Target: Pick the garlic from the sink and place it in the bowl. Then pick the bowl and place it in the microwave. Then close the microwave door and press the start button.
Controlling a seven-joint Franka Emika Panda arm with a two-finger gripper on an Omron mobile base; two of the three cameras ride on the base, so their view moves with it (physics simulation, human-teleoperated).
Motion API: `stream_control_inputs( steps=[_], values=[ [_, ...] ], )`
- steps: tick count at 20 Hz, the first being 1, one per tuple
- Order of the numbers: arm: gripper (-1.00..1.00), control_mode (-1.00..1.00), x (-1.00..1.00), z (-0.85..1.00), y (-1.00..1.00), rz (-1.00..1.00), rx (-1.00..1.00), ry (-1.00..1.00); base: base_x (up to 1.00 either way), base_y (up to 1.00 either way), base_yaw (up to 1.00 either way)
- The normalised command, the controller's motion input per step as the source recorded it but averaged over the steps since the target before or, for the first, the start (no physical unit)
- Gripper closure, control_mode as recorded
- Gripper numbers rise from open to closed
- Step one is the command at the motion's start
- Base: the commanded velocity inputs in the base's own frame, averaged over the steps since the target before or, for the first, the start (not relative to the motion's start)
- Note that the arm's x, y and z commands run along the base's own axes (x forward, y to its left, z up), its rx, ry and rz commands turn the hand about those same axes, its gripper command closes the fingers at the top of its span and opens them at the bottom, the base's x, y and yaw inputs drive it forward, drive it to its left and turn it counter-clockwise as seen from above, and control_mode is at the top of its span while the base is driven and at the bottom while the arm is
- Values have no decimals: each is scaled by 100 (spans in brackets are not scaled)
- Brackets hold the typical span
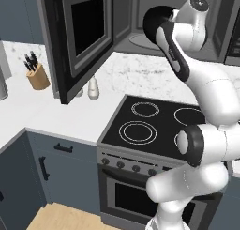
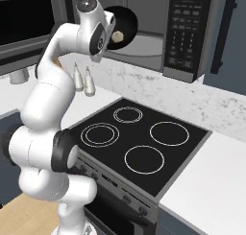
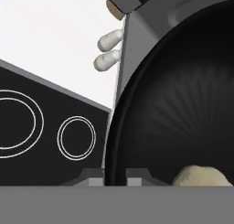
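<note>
- Resting inside the bowl [image 2: 120, 24], the garlic [image 2: 118, 36] lies low against its rim as the bowl hangs tilted at the microwave [image 2: 158, 35] mouth.
- Fingers [image 3: 115, 176] are clamped on the bowl's rim.
- Microwave door [image 1: 79, 34] stands open to the left, above the table [image 1: 51, 111] and stove [image 2: 139, 143].
- Risk, I judge: more tilt could roll the garlic out; the rim could strike the opening's edge.

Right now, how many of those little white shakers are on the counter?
2. Both stand side by side on the white counter left of the cooktop: one shaker nearer the wall, the other shaker beside it.
</note>
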Motion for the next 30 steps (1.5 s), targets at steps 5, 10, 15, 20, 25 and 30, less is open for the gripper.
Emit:
stream_control_inputs(
  steps=[5,10,15,20,25,30],
  values=[
    [100,-100,60,0,-24,0,0,10,0,0,0],
    [100,-100,69,0,-23,0,0,2,0,0,0],
    [100,-100,61,-14,-14,1,0,0,0,0,0],
    [100,-100,42,-37,-2,0,-2,5,0,0,0],
    [100,-100,47,-30,0,0,-2,2,0,0,0],
    [-100,-100,25,-16,2,0,-3,-11,0,0,0]
  ],
)
